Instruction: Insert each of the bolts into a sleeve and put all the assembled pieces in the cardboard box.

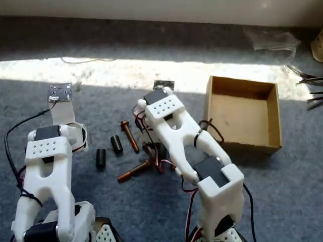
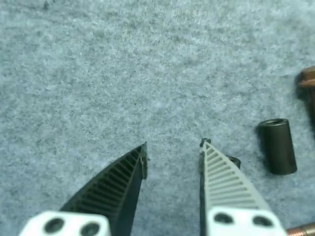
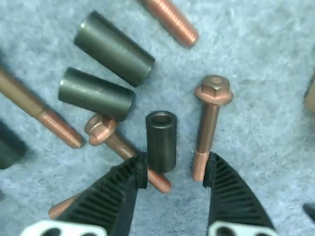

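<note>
Fingers of the right gripper point(image 3: 175, 170) stand released, grasping nothing, low over the grey carpeted surface point(image 1: 282, 191). Between their tips lies a short dark cylindrical metal sleeve point(image 3: 161, 141), open end pointing away from the gripper. Contact with either finger cannot be confirmed.

Just beside it, roughly parallel, lies a copper-coloured flanged hex-head bolt point(image 3: 209, 125), its threaded end at one fingertip. On the sleeve's other side a second copper bolt point(image 3: 110, 140) lies aslant, its shank running past the sleeve's near end. Beyond these, a longer dark sleeve point(image 3: 114, 48) and its neighbouring dark sleeve point(image 3: 96, 93) lie side by side.

The left gripper point(image 2: 173, 146) is likewise released and holds nothing, over bare carpet. One black sleeve point(image 2: 278, 146) lies on its side near it, apart from both fingers.

From above, loose parts lie between the two arms, among them a long copper bolt point(image 1: 129, 136). The brown open-topped cardboard box point(image 1: 244, 119) stands on the surface on the far side of the right arm from them, apart from every bolt and sleeve.
</note>
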